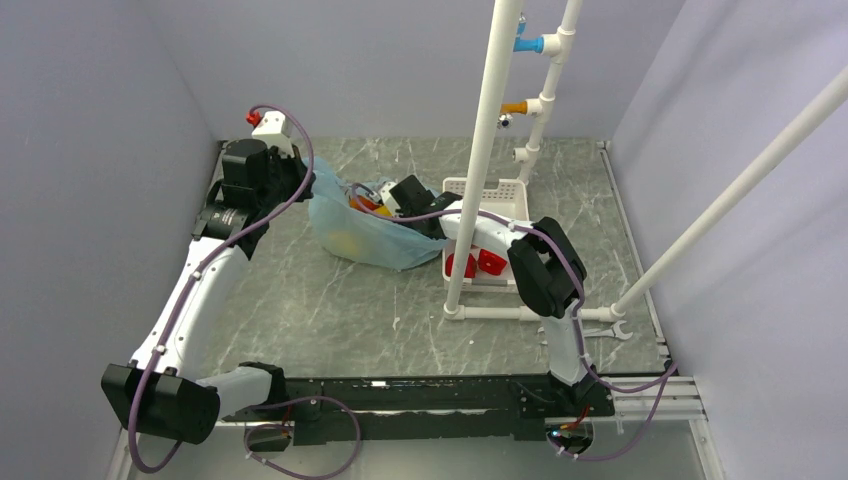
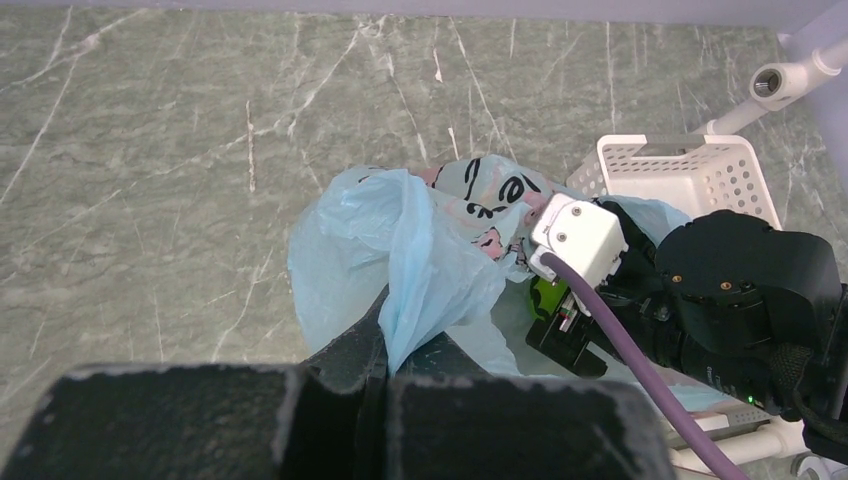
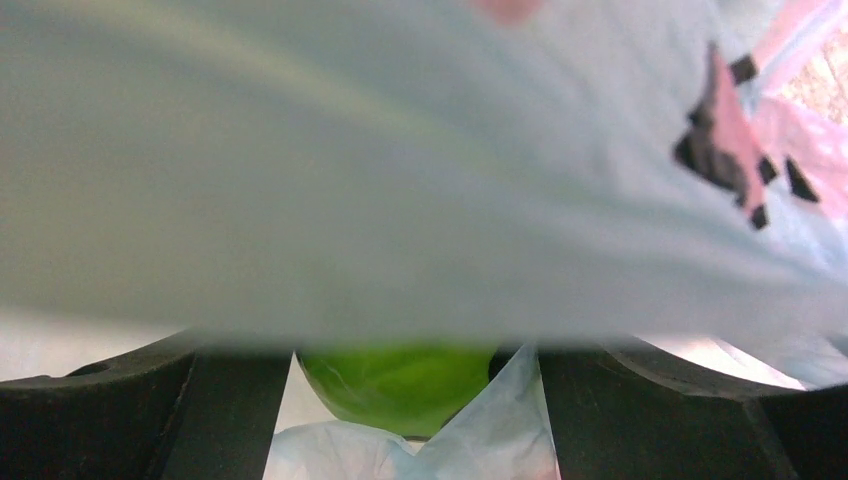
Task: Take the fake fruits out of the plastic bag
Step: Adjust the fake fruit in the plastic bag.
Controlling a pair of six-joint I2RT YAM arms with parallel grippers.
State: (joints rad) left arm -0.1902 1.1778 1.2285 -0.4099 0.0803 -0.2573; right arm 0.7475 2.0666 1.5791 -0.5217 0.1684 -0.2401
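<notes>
**Item 1, my left hand**: closed on a gathered fold of the plastic bag. The film comes up from between my fingers and spreads out ahead of them.

**Item 2, plastic bag:** light blue and crinkled, lying on the grey marbled counter directly ahead of my left hand. Its mouth is turned toward my right hand. Dark printed marks and pink patches sit on the part farthest from my left hand.

**Item 3, my right hand**: pushed into the bag's mouth, with film draped over it. Its fingers stand apart.

**Item 4, green fruit**: sits between my right fingers, inside the bag, with a bit of film wedged beside it. Whether the fingers press it I cannot tell.

**Item 5, yellow fruit**: shows through the film low in the bag, between my two hands.

**Item 6, white slotted basket**: on the counter just behind my right hand, beside the bag.

**Item 7, two red fruits**: at the basket's near end, apparently inside it, well away from my left hand.

**Item 8, white pipe frame**: stands upright beside the basket.
</notes>
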